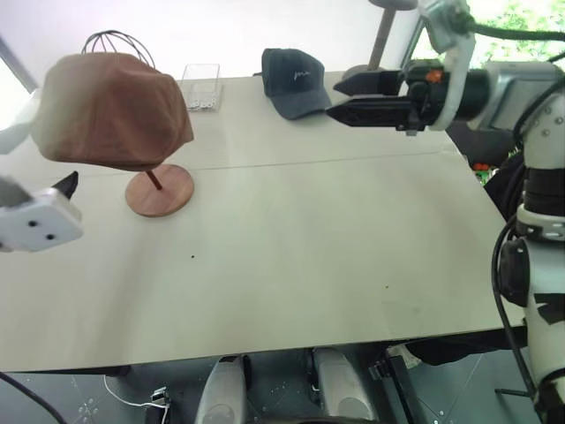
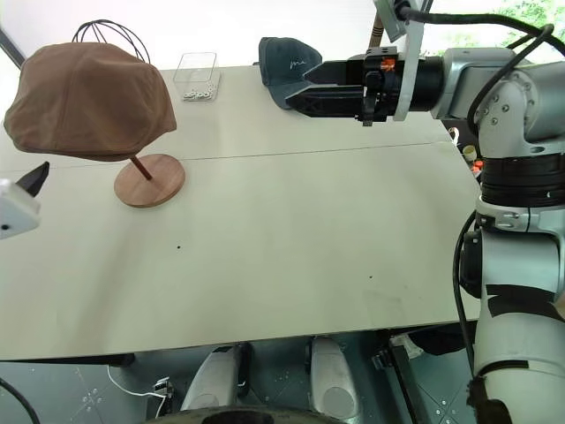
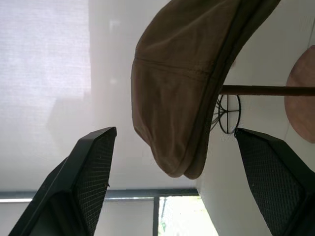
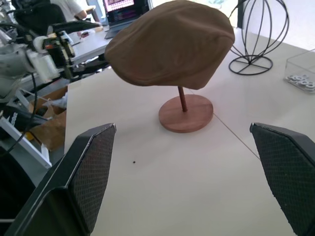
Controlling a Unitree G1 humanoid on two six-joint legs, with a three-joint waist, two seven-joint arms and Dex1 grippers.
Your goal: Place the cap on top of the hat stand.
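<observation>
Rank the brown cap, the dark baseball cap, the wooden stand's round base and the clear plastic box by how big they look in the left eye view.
1. brown cap, largest, though nearer the camera
2. dark baseball cap
3. round base of the stand
4. clear plastic box, smallest, farther back

Pale beige flat worktop (image 1: 291, 256), with a thin seam line running across it. Clear plastic rectangular box (image 1: 201, 86) stands near the worktop's far edge, with small pale items at its bottom. Dark navy baseball cap with small white lettering (image 1: 295, 81) lies near the same far edge, well apart from the clear box. Black wire head-shaped stand (image 4: 257, 32) stands on the worktop just beside the clear box.
</observation>
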